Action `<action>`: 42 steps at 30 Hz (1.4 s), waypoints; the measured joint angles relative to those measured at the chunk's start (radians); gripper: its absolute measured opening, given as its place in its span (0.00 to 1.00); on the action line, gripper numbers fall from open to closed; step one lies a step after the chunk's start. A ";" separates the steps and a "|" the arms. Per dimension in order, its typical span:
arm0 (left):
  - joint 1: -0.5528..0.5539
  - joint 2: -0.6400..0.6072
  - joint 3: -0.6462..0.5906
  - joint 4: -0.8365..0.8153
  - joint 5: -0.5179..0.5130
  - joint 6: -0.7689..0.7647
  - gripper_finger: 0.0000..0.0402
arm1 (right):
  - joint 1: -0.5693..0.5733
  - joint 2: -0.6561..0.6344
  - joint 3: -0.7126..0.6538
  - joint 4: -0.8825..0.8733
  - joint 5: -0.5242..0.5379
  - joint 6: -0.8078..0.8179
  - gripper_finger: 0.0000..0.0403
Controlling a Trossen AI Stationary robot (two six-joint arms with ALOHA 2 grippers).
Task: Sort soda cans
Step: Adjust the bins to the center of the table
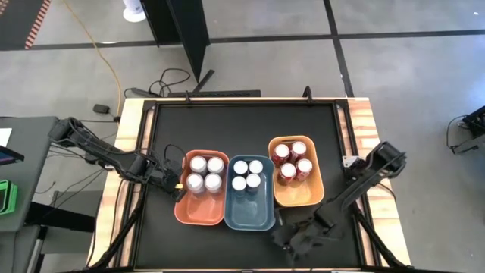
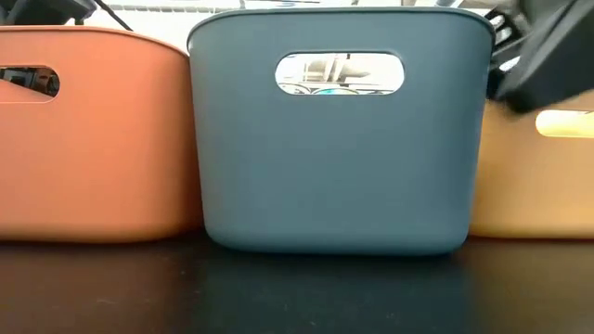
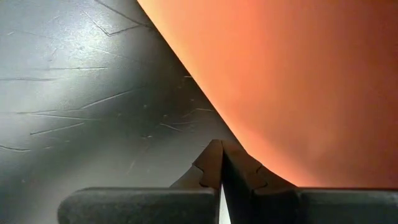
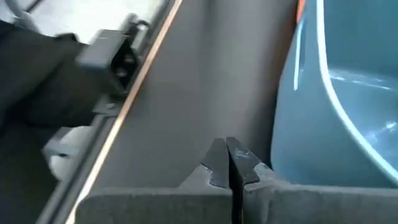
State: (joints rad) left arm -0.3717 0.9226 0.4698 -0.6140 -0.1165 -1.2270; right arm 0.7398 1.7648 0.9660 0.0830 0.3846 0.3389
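Three bins stand side by side mid-table. The orange bin (image 1: 198, 206) holds several silver-white soda cans (image 1: 205, 173). The blue bin (image 1: 251, 212) holds several cans (image 1: 247, 174) of which only the silver tops show. The yellow bin (image 1: 297, 193) holds several red cans (image 1: 293, 161). All cans stand upright on the bin floors. My left gripper (image 1: 179, 184) (image 3: 221, 144) is shut, low beside the orange bin's left wall (image 3: 292, 87). My right gripper (image 1: 282, 241) (image 4: 227, 142) is shut, near the table's near edge, off the blue bin's near right corner (image 4: 323, 106). My left gripper's shut fingertips (image 3: 211, 155) stand right at the orange bin's left wall, coming down steeply from the table's left. Whether they touch the wall I cannot tell. My right gripper touches nothing that shows.
The black table top (image 1: 242, 129) lies bare on the far side of the bins, inside a wooden frame (image 1: 362, 121). In the low view the bins' near walls (image 2: 334, 158) fill the picture, and my right arm (image 2: 543, 51) hangs in front of the yellow bin.
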 joint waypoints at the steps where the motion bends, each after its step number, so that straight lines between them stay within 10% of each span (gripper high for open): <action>1: 0.000 0.000 0.000 0.000 0.000 0.000 0.00 | -0.006 0.022 0.013 0.000 0.002 0.000 0.00; 42: 0.000 0.001 -0.001 0.072 -0.015 0.077 0.00 | -0.048 0.069 0.051 -0.338 0.302 0.411 0.00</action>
State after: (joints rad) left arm -0.3717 0.9234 0.4690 -0.5417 -0.1314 -1.1500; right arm 0.6918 1.8339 1.0168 -0.2555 0.6868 0.7500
